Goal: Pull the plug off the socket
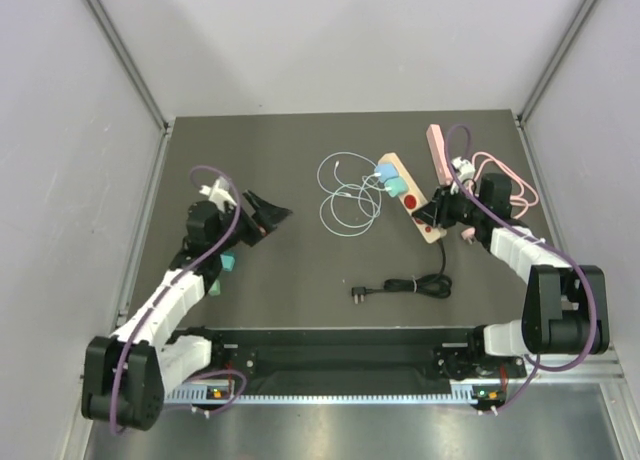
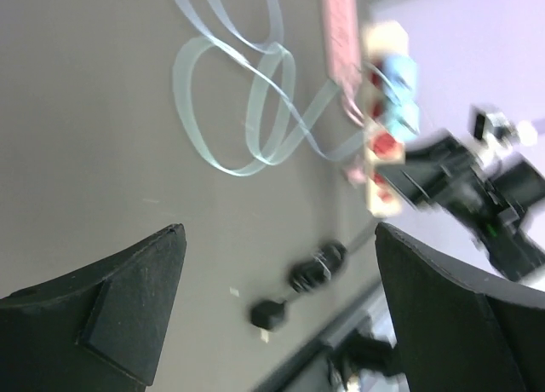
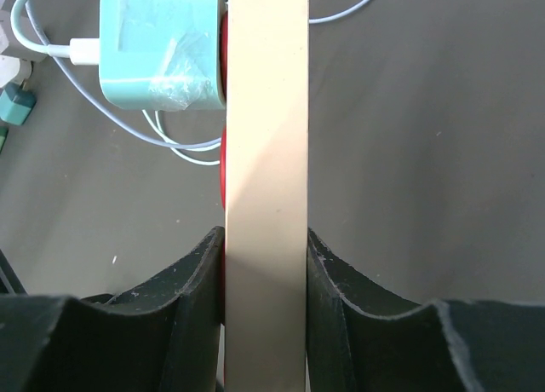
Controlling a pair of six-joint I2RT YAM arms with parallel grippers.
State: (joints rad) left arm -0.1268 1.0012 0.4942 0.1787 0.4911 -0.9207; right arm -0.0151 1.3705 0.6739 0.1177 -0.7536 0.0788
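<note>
- Cream plastic power strip with red switches (image 1: pixel 412 198), overhead view: lay aslant on the dark grey table mat (image 1: pixel 290 280), right of centre.
- Pale blue square plug (image 1: pixel 385 170) and teal plug (image 1: pixel 398 187): both seated in the strip's far half, side by side.
- Thin white cable (image 1: pixel 345 195): lay in loose loops just left of the strip.
- Right gripper (image 1: pixel 437 215): clamped on the strip's near end.
- Left gripper (image 1: pixel 265 215): jaws stood wide apart, holding nothing, well apart from the strip.
- Bundled black cable (image 1: pixel 405 287): lay near the table's front edge.
- Left wrist view: left gripper (image 2: pixel 281 239) fingers (image 2: pixel 128 298) were spread above bare mat; the strip (image 2: pixel 379 166) showed blurred beyond.
- Right wrist view: right gripper (image 3: pixel 266 239) fingers (image 3: pixel 196 277) pressed both sides of the strip (image 3: pixel 266 153); the teal plug (image 3: pixel 162 55) sat on its left face, with the white cable (image 3: pixel 51 47) joined to the plug.
</note>
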